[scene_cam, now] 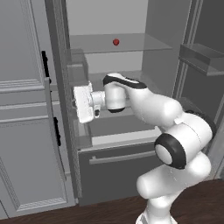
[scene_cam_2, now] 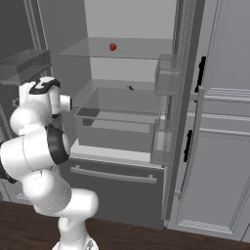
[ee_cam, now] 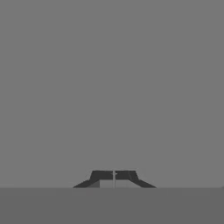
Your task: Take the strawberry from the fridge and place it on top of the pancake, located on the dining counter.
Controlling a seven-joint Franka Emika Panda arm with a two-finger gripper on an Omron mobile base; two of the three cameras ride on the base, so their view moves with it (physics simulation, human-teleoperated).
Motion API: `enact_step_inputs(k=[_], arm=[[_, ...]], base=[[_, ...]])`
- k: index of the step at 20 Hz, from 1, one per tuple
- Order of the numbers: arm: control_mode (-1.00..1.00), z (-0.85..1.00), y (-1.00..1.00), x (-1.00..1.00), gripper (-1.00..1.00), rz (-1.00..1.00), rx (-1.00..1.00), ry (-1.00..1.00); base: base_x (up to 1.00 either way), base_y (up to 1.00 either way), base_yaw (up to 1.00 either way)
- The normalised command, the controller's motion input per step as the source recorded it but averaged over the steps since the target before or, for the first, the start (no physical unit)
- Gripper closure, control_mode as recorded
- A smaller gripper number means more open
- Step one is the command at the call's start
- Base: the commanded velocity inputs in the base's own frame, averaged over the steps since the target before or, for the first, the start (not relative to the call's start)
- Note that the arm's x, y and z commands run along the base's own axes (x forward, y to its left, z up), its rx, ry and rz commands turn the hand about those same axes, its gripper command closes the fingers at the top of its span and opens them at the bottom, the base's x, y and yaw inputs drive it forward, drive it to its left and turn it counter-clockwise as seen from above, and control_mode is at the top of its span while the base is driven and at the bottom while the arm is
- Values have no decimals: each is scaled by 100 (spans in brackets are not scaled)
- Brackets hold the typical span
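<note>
The fridge (scene_cam: pixel 105 17) stands open in front of me, its pale interior lit. The strawberry (scene_cam: pixel 116 42) is a tiny red berry lying on the upper glass shelf (scene_cam: pixel 144 43), toward the back; the right base view has the strawberry (scene_cam_2: pixel 113 47) on that same shelf. My gripper (scene_cam: pixel 77 105) is well below and to the left of it, at the level of the lower shelf, pointing at the inner edge of the left door (scene_cam: pixel 59 65). In the hand view the fingertips (ee_cam: pixel 103 175) touch each other, shut on nothing, facing a plain grey surface. The pancake and the dining counter are out of view.
A closed bottom drawer (scene_cam: pixel 118 168) with a bar handle sits under the shelves. Door bins (scene_cam: pixel 202 57) hang on the right door. Light-grey panelled cabinets (scene_cam: pixel 22 109) flank the fridge on the left, and another cabinet (scene_cam_2: pixel 224 146) on the right. Dark wood floor (scene_cam_2: pixel 146 239) lies below.
</note>
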Motion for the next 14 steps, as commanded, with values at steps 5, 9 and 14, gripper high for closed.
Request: enact_step_inputs(k=[5,9,14], arm=[[-100,5,-28,-48,100,-7,1,-11],[-100,25,-66,-51,100,-14,1,0],[-100,35,-66,-51,100,-11,-15,0]], base=[[0,0,0],[0,0,0],[0,0,0]])
